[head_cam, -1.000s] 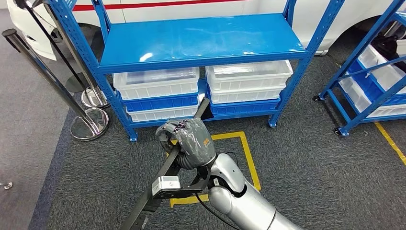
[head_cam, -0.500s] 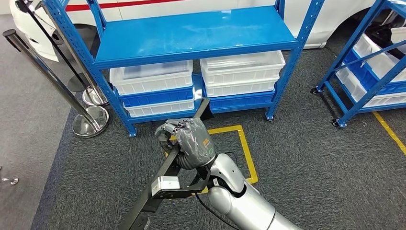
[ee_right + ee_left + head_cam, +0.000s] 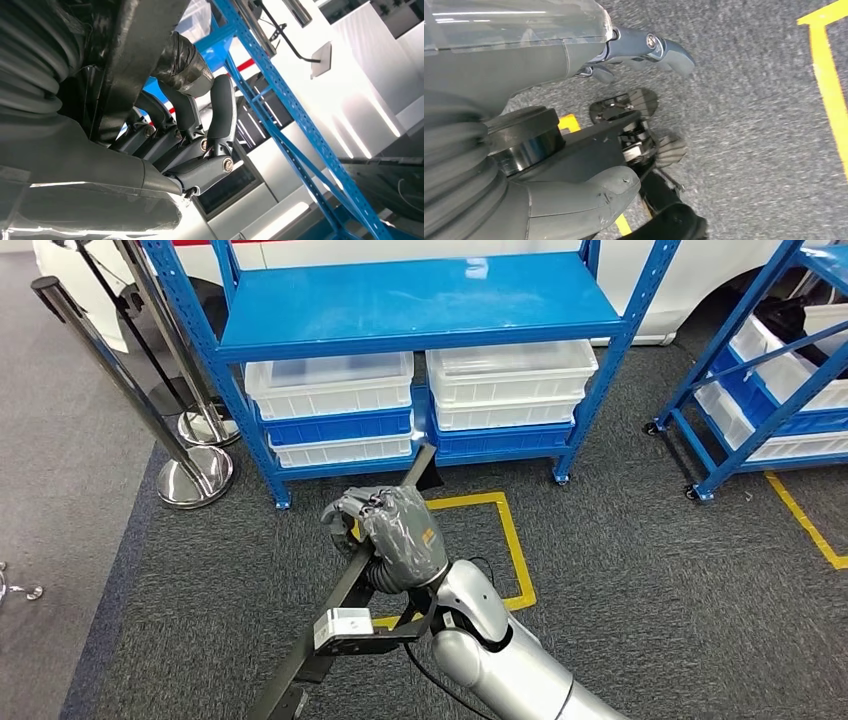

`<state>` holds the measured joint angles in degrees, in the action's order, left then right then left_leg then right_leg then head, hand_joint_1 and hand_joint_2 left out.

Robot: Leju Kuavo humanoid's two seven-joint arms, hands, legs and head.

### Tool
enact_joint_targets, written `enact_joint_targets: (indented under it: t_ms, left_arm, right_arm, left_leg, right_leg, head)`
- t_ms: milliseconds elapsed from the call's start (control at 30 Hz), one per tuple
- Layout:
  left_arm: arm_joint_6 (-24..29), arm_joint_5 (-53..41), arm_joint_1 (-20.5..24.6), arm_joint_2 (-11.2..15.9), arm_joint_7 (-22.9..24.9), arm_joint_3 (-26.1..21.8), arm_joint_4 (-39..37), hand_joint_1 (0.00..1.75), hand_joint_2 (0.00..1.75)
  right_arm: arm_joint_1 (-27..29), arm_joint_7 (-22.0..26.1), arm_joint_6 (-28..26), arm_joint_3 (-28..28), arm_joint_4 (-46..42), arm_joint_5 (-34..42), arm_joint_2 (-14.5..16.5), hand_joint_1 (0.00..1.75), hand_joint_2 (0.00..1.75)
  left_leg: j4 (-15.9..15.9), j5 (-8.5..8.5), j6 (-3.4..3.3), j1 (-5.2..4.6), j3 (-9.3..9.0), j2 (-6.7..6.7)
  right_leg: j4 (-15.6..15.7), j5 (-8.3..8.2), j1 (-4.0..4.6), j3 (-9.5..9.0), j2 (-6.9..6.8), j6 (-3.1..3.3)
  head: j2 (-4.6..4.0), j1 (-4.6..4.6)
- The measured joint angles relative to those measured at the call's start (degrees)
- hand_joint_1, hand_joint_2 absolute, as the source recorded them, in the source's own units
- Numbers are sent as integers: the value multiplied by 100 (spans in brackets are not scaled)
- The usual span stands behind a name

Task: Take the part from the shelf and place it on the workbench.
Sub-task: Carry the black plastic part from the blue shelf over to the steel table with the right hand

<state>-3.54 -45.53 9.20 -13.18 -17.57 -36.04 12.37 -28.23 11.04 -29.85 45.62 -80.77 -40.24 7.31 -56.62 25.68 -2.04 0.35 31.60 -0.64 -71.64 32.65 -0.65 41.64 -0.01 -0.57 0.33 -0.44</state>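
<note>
The part is a long black metal bar (image 3: 345,590). My right hand (image 3: 398,532) grips it around the middle, and it slants from near the shelf's foot down toward the lower left, above the grey carpet. In the right wrist view the dark fingers (image 3: 220,110) wrap around the bar (image 3: 137,55). The left hand (image 3: 549,55) hangs over the carpet with fingers and thumb (image 3: 589,192) apart and nothing between them.
A blue steel shelf (image 3: 420,300) stands ahead with white bins (image 3: 330,390) on its lower levels. Steel stanchions (image 3: 195,475) stand to its left and a second blue rack (image 3: 770,370) to its right. Yellow tape (image 3: 515,550) marks a square on the carpet.
The whole picture has shifted, so the camera has moved; the shelf now sits a little further right than half a second ago. My right hand keeps the same grip on the bar.
</note>
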Motion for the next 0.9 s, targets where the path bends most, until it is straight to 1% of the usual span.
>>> enact_joint_targets:
  t_ms: [33,67,100,133,167,200,233,267,300,333,367,400,433,500,533,567,600,633,667,700,733,767,800,833,867,900]
  left_arm:
    - [0,0,-1,0,0,0,0,0,175]
    - [0,0,-1,0,0,0,0,0,175]
    - [0,0,-1,0,0,0,0,0,175]
    - [0,0,-1,0,0,0,0,0,175]
    - [0,0,0,1,0,0,0,0,175]
    - [0,0,1,1,1,0,0,0,175]
    - [1,1,3,2,1,0,0,0,175]
    - [1,1,5,2,1,0,0,0,175]
    - [1,1,5,1,2,0,0,0,175]
    - [1,1,3,1,3,0,0,0,175]
    - [0,0,-1,0,6,0,0,0,175]
    - [0,0,-5,0,9,0,0,0,175]
    - [0,-1,-7,0,11,0,0,0,175]
    - [1,-2,-5,0,14,0,0,0,175]
    - [1,-2,-5,0,16,0,0,0,175]
    - [1,-2,-4,0,17,0,0,0,175]
    - [0,-2,-4,0,18,0,0,0,175]
    - [1,-2,-2,0,19,0,0,0,175]
    - [1,-2,4,0,20,0,0,0,175]
    - [1,-2,14,0,19,0,0,0,175]
    - [2,-2,27,0,19,0,0,0,175]
    - [2,-2,39,0,17,0,0,0,175]
    - [2,-1,46,0,17,0,0,0,175]
    - [2,-1,45,-1,17,0,0,0,175]
    - [2,-2,41,-7,18,-1,-1,0,175]
    - [3,-1,41,-13,20,-1,-2,0,175]
  right_arm:
    - [2,0,1,0,5,0,-3,175,175]
    - [3,0,1,0,9,0,-4,175,175]
    - [3,0,1,0,13,0,-5,175,175]
    - [1,0,1,0,16,0,-4,175,175]
    - [-3,0,2,0,16,0,-3,175,175]
    - [-7,1,2,0,16,0,1,175,175]
    - [-11,1,3,0,15,0,5,175,175]
    - [-14,2,3,0,15,0,8,175,175]
    - [-15,2,4,0,15,0,11,175,175]
    - [-17,2,4,0,17,-1,11,175,175]
    - [-21,3,6,0,22,-2,13,175,175]
    - [-26,3,8,0,26,-4,15,175,175]
    - [-31,4,9,0,31,-7,19,175,175]
    - [-36,10,10,0,40,-14,25,175,175]
    - [-36,15,10,0,48,-16,26,175,175]
    - [-35,20,10,0,57,-17,26,175,175]
    - [-35,24,10,0,67,-17,26,175,175]
    - [-35,26,10,0,73,-17,26,175,175]
    - [-37,28,10,0,76,-17,26,175,175]
    - [-41,30,10,0,78,-17,28,175,175]
    - [-47,33,11,0,78,-17,31,175,175]
    - [-54,36,13,0,78,-17,34,175,175]
    - [-61,36,15,0,78,-17,39,175,175]
    - [-66,37,18,0,78,-18,43,175,175]
    - [-68,36,19,0,79,-22,44,175,175]
    - [-70,35,20,0,80,-26,44,175,175]
  left_leg:
    - [-24,-44,6,-4,83,-2]
    - [-54,-84,16,-5,167,-4]
    - [-94,-118,31,-3,250,-4]
    - [-140,-145,49,-1,325,-3]
    - [-187,-166,72,-2,396,-1]
    - [-234,-185,99,-7,454,2]
    - [-268,-211,132,-12,493,5]
    - [-281,-245,169,-17,521,6]
    - [-282,-286,209,-14,536,8]
    - [-280,-314,249,-2,552,10]
    - [-308,-273,282,11,587,15]
    - [-420,-134,311,24,643,20]
    - [-646,99,333,34,727,25]
    - [-1315,619,366,39,918,27]
    - [-1624,757,375,40,973,27]
    - [-1786,765,376,40,955,27]
    - [-1771,669,368,39,843,27]
    - [-1559,513,352,37,633,27]
    - [-1198,392,327,33,351,30]
    - [-776,353,299,19,51,33]
    - [-444,363,270,3,-167,37]
    - [-217,401,241,-17,-291,41]
    - [-114,414,210,-39,-326,43]
    - [-82,364,171,-45,-296,43]
    - [-30,291,124,-35,-277,33]
    - [18,203,80,-23,-248,21]
  right_leg:
    - [-269,81,-11,35,0,-17]
    - [-381,34,-21,-5,-1,-31]
    - [-302,-104,-34,-141,-2,-41]
    - [-37,-264,-48,-371,-4,-46]
    - [324,-326,-57,-634,-5,-46]
    - [678,-323,-51,-866,2,-33]
    - [932,-279,-39,-1013,9,-12]
    - [1063,-221,-21,-1067,17,19]
    - [1103,-234,-1,-1061,24,63]
    - [1114,-278,-2,-1029,18,119]
    - [1129,-331,-3,-993,11,179]
    - [1148,-392,-7,-945,1,241]
    - [1163,-459,-13,-881,-8,288]
    - [1159,-575,1,-731,-14,326]
    - [1153,-632,11,-651,-16,328]
    - [1144,-686,19,-571,-19,328]
    - [1134,-740,25,-491,-20,324]
    - [1124,-791,29,-420,-19,317]
    - [1117,-838,31,-366,-18,306]
    - [1112,-884,36,-325,-15,286]
    - [1119,-932,37,-304,-15,257]
    - [1131,-979,35,-294,-18,225]
    - [1153,-1032,30,-291,-20,189]
    - [1189,-1091,27,-294,-22,151]
    - [1211,-1117,20,-283,-15,117]
    - [1183,-1055,18,-248,-6,85]
  head:
    - [0,1]
    - [0,0]
    - [0,1]
    - [0,1]
    - [0,1]
    - [0,0]
    - [0,0]
    - [0,-1]
    - [0,-1]
    - [0,-1]
    - [0,-1]
    - [0,-1]
    - [0,-3]
    - [0,-5]
    - [0,-5]
    - [0,-5]
    - [0,-5]
    - [0,-5]
    - [0,-5]
    - [0,-5]
    - [0,-5]
    - [0,-5]
    - [0,-5]
    - [0,-5]
    - [0,-4]
    - [0,-3]
